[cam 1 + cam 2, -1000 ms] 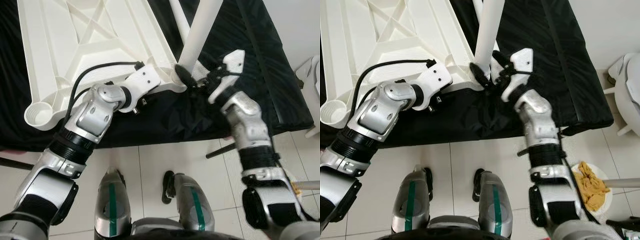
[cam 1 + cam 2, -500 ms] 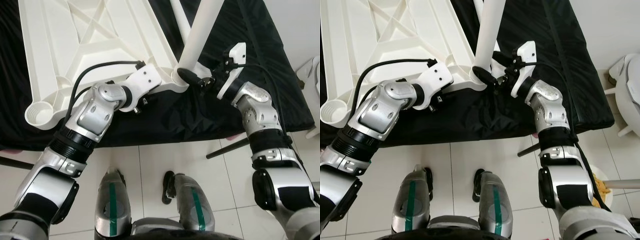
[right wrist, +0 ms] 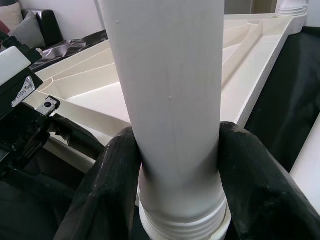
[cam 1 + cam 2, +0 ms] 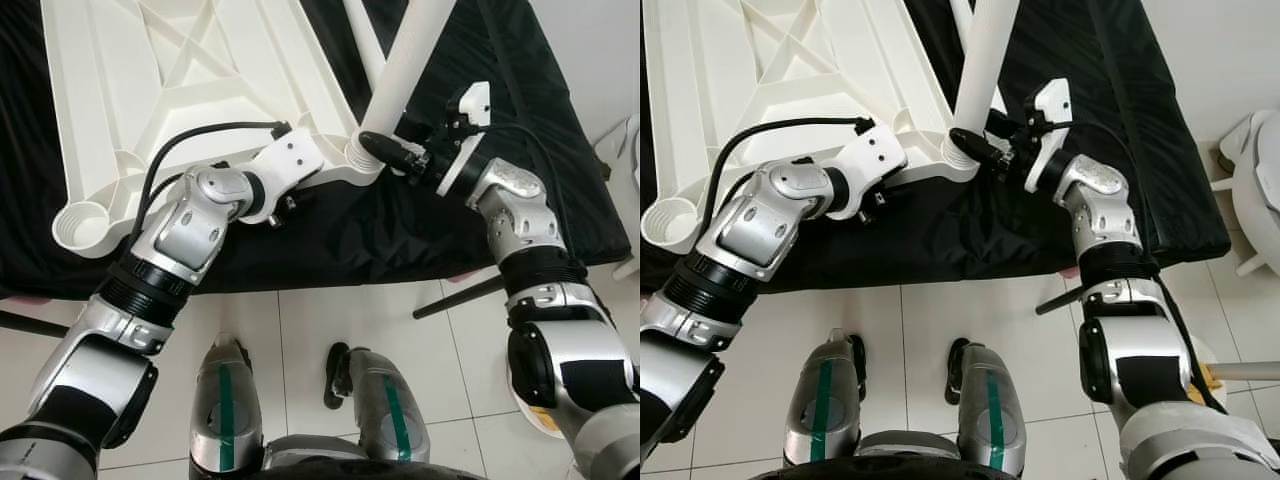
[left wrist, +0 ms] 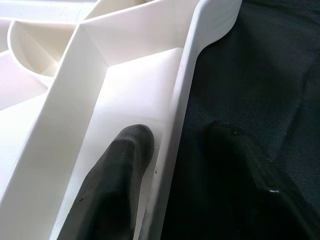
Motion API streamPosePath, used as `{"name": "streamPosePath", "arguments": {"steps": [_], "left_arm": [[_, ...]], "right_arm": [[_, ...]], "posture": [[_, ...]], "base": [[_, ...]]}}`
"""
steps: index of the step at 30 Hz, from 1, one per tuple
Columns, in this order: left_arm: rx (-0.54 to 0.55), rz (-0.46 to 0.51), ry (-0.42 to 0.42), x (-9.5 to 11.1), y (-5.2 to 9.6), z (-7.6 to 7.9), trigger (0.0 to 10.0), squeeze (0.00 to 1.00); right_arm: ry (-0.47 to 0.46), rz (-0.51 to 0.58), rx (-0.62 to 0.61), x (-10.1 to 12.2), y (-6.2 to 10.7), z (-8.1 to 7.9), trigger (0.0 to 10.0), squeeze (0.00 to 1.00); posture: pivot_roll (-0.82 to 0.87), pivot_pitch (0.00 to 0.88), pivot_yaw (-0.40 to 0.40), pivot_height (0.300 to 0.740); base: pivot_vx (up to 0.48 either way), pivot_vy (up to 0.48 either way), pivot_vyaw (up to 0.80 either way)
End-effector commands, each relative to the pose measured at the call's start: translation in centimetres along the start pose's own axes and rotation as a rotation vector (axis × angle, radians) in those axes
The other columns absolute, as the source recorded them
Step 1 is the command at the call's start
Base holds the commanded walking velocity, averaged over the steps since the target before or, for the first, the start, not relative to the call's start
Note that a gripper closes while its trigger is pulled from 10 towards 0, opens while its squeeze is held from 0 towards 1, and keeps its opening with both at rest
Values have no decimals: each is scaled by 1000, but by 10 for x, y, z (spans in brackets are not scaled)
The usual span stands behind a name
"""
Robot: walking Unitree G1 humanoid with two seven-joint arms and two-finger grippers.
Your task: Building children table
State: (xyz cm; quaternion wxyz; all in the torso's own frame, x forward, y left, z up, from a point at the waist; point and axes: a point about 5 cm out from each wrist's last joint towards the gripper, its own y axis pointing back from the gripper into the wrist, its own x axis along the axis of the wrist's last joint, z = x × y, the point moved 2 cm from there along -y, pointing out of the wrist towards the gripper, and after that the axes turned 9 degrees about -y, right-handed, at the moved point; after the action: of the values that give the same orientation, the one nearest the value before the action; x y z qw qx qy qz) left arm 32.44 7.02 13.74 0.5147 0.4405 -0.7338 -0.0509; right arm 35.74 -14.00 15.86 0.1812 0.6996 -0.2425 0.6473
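The white plastic table top (image 4: 200,80) lies upside down on a black cloth (image 4: 350,230), showing its ribs. A white round leg (image 4: 400,70) stands tilted in the socket at its near right corner. My right gripper (image 4: 385,152) is shut on this leg (image 3: 170,100) just above the threaded collar, one finger (image 3: 115,180) on each side. My left gripper (image 5: 179,132) straddles the table top's near rim (image 5: 175,125), one finger (image 5: 125,165) inside and the other outside on the cloth. The socket at the near left corner (image 4: 80,225) is open.
A second thin white rod (image 4: 360,45) lies behind the leg. The cloth's front edge runs just before my feet (image 4: 225,400). On the tiled floor lie a black rod (image 4: 465,297) and a dark slipper (image 4: 337,372). A white chair (image 4: 625,150) stands at the right.
My right forearm has swung out to the right and its wrist has turned, with the fingers staying at the leg's base. The left arm has held still.
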Motion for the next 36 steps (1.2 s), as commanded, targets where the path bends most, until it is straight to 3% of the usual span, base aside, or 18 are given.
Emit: {"name": "streamPosePath", "arguments": {"steps": [1,8,25,36], "left_arm": [[2,8,-14,3,0,-1,10000,0],[-12,12,-16,2,0,3,10000,0],[-16,18,-15,3,-1,5,10000,0],[-20,21,-22,4,-1,7,10000,0]], "right_arm": [[-5,-12,-23,-3,5,5,10000,0],[-25,19,-60,-4,2,4,10000,0],[-66,154,-143,-5,-9,-14,10000,0],[-86,244,-295,-2,-15,-25,10000,0]], "posture": [[38,70,-61,740],[38,72,-64,740],[41,72,-70,740],[38,65,-72,740]], "base": [[0,0,0],[0,0,0],[0,0,0],[0,0,0]]}}
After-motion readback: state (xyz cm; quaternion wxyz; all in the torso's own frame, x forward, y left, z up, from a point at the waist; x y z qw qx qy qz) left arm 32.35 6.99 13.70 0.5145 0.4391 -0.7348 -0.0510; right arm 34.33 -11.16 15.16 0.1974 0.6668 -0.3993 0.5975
